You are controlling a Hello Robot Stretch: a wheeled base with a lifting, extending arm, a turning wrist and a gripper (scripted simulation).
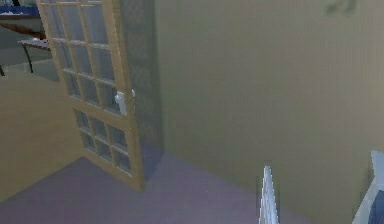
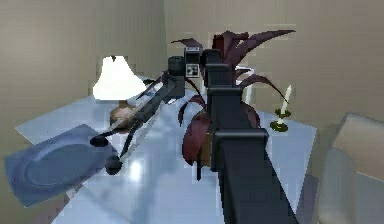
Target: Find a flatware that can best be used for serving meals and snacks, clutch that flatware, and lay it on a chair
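Step in hand: judged to be the clutching of the flatware; the laying on a chair is not yet done.
Task's thing: a blue-grey plate (image 2: 50, 168), the serving flatware by its flat, four-cornered shape with an oval hollow, at the near left end of the table (image 2: 160, 190) in the arm side view.
Arm: the dark bar (image 2: 240, 150) reaches out over the table, past the plant.
Tool: the tool (image 2: 110, 155) slants down and left, its thin fingers ending at the plate's right rim.
Tool state: cannot tell how the fingers stand, nor whether anything is held, because the plate shows against the tabletop there.
Contact: cannot tell whether the fingers touch the plate or are just beside it.
Other items on the table: a white-shaded lamp (image 2: 115, 75) behind the tool; a dark red-leaved plant (image 2: 235, 50) beside the arm; a candle (image 2: 286, 100) toward the far right corner.
Possible seat: a pale padded seat (image 2: 350, 160) at the right edge of the arm side view, close to the table.
Ahead: a glass-paned door (image 1: 100, 90) standing ajar, with bare wall and purple floor.
Next move calls for: confirming a firm hold at the rim, then a straight lift clear of the tabletop and lamp before any turn toward a chair.
Risk: the plate may slide or tip off the near edge.
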